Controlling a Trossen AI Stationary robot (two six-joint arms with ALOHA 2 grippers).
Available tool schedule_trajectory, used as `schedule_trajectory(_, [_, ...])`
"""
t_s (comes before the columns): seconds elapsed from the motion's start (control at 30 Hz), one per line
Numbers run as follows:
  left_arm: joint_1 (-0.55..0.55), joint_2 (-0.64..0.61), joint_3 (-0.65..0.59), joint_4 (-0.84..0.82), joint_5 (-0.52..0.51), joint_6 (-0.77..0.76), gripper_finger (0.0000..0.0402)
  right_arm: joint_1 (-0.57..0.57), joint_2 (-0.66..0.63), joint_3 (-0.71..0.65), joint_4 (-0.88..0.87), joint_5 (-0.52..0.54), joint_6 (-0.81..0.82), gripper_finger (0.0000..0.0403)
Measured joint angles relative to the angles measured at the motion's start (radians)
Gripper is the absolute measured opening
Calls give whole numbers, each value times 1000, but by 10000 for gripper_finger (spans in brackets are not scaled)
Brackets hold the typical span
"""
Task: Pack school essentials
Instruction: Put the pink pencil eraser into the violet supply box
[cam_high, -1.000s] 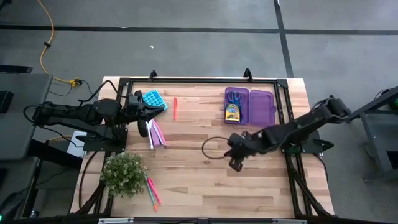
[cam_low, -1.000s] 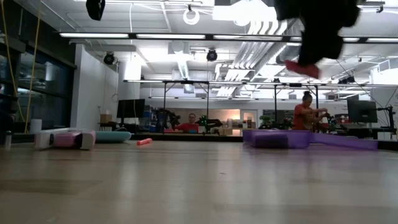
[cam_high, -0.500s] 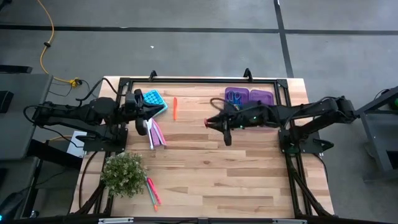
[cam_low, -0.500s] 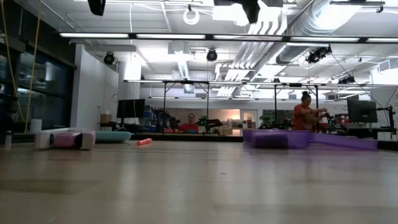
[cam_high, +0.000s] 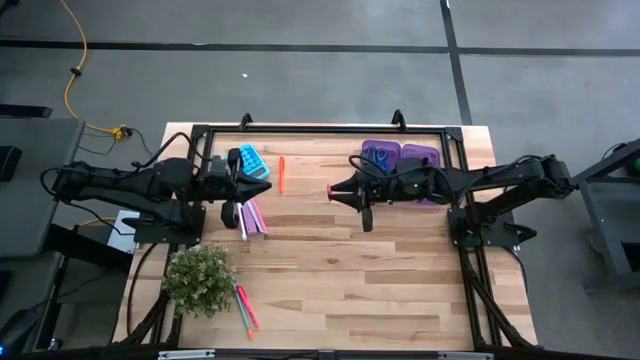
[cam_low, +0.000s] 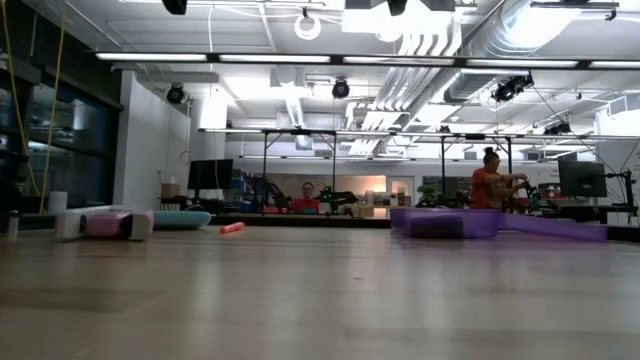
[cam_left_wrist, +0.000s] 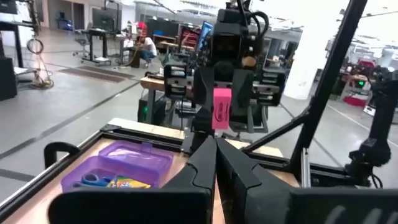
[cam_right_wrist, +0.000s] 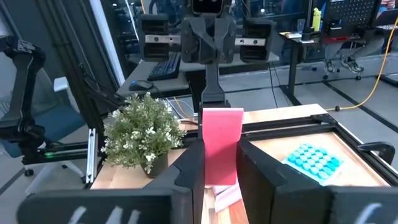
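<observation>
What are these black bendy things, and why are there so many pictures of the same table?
They are two robot arms, and each one ends in two fingers for picking things up. Four cameras look at once: one from high above, one lying low at table height, and one riding on each arm's wrist. From above, the right gripper reaches over the middle of the wooden table and pinches a small pink eraser. The left gripper faces it with its fingers pressed together, holding nothing. A purple case lies open with scissors and a crayon box inside. Also on the table are an orange pen, more pens and a potted plant. The arms are packing school things.
</observation>
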Motion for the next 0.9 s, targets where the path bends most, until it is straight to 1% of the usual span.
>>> schedule_trajectory(0.1, [0,5,0,0,21,0,0,0,0,0,3,0,2,67])
schedule_trajectory(0.37, [0,2,0,0,21,-3,0,0,0,0,3,9,3,67])
schedule_trajectory(0.43, [0,2,0,0,21,-3,0,-4,-5,0,-17,35,23,67])
schedule_trajectory(0.53, [0,2,0,0,21,-1,0,-31,-38,0,-142,160,133,67])
schedule_trajectory(0.6, [0,2,0,0,21,-3,0,-65,-64,0,-292,238,218,67])
schedule_trajectory(0.67, [0,2,0,0,21,-3,0,-106,-77,0,-458,281,285,67])
schedule_trajectory(0.77, [0,2,0,0,19,-3,0,-182,-71,0,-673,317,405,67])
schedule_trajectory(0.9, [0,2,0,0,13,-3,0,-315,-9,0,-847,324,529,67])
